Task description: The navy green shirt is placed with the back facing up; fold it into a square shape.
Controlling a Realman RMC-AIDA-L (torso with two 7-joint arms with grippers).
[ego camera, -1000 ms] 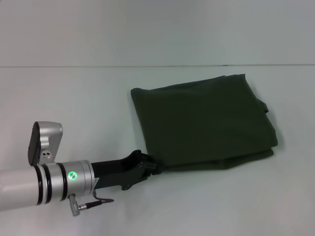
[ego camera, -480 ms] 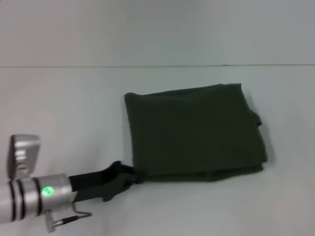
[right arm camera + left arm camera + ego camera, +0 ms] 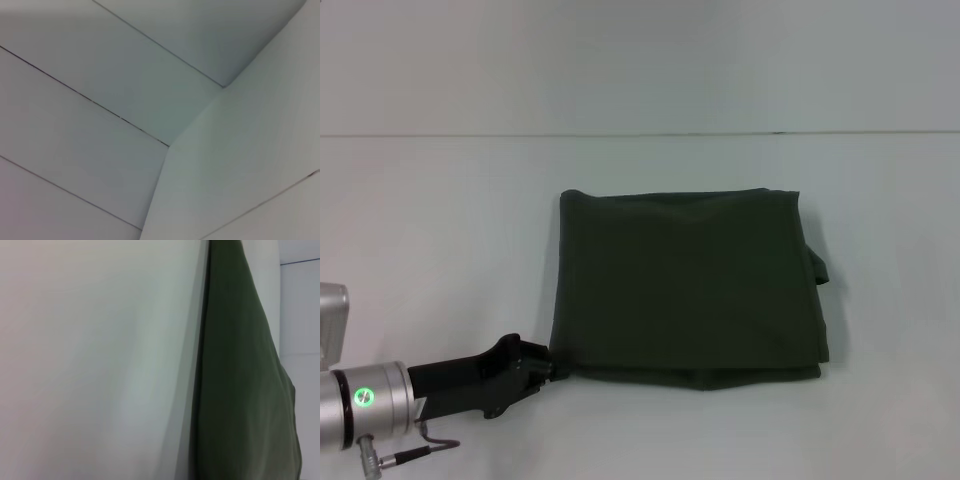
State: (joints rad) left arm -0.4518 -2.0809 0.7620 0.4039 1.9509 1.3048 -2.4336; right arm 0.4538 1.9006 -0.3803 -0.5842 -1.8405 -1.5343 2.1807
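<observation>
Left end effector [image 3: 548,366] low at the near left, its tip touching the near-left corner of the navy green shirt [image 3: 690,285]; clenched on the cloth. Shirt lies flat mid-counter [image 3: 440,230], folded into a layered rough square, matte soft fabric, right edge slightly uneven.

The left claw [image 3: 548,366] is held low at the navy green shirt's [image 3: 690,285] near-left corner, arm extended.

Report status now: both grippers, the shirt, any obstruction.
Left gripper at the near-left corner of the navy green shirt. Right gripper out of view. Shirt folded to a rough square, flat on the table. Nothing in the way.
</observation>
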